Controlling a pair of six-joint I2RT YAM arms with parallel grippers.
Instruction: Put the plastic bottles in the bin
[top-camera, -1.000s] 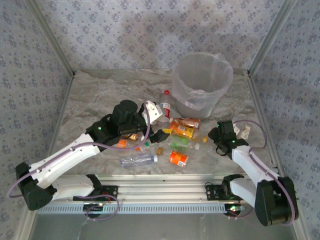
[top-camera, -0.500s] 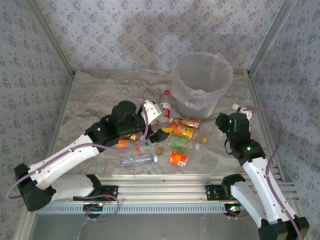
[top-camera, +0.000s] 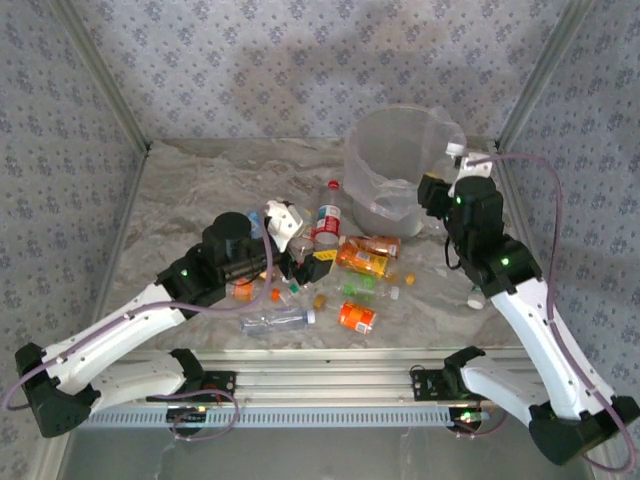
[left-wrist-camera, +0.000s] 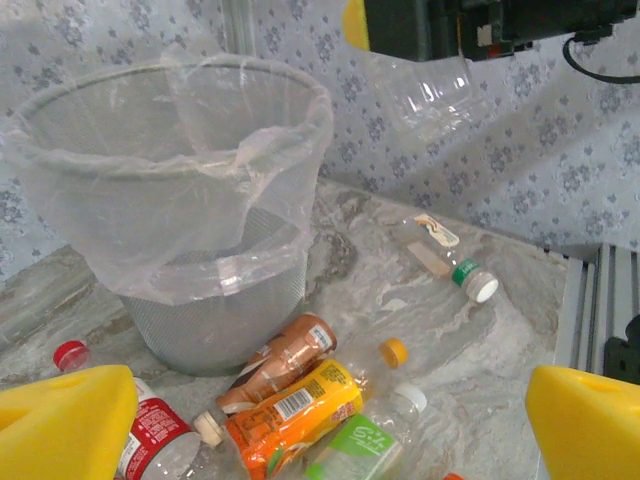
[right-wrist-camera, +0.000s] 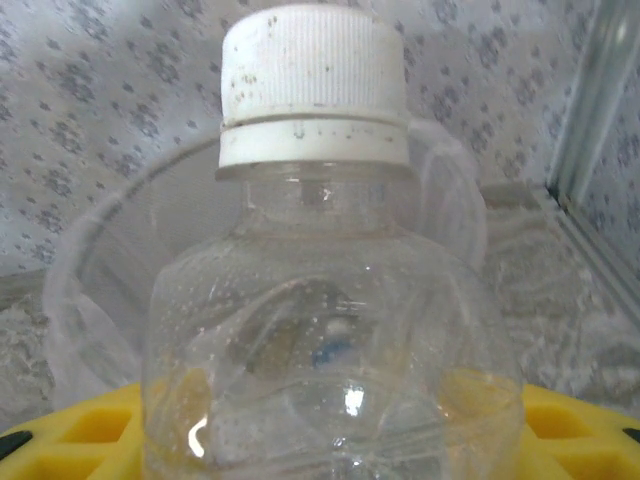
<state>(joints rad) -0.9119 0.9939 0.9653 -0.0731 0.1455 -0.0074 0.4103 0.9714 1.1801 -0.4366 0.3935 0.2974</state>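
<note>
The bin (top-camera: 385, 210), a translucent bucket with a bag liner, stands at the back of the table and also rises ahead in the left wrist view (left-wrist-camera: 300, 90). My right gripper (top-camera: 457, 172) is raised beside the bin's right rim, shut on a clear bottle with a white cap (right-wrist-camera: 320, 300); that bottle hangs by the rim (left-wrist-camera: 430, 85). My left gripper (top-camera: 305, 240) stands open high over the pile, nothing between its yellow fingers (left-wrist-camera: 70, 420). Before it lie an orange bottle (left-wrist-camera: 290, 410), a brown one (left-wrist-camera: 285, 355), a red-labelled one (left-wrist-camera: 150, 440) and a green-labelled one (left-wrist-camera: 360, 445).
More bottles lie near the front: a short orange one (top-camera: 356, 316), a clear one on its side (top-camera: 278, 320), and one with a white cap at the right (top-camera: 478, 297). Loose caps (left-wrist-camera: 394, 351) dot the marble table (top-camera: 200, 190). Patterned walls close in three sides.
My right arm has lifted from the table at the right and swung up to the bin's right rim with the clear bottle. My left arm has drawn back slightly leftward.
</note>
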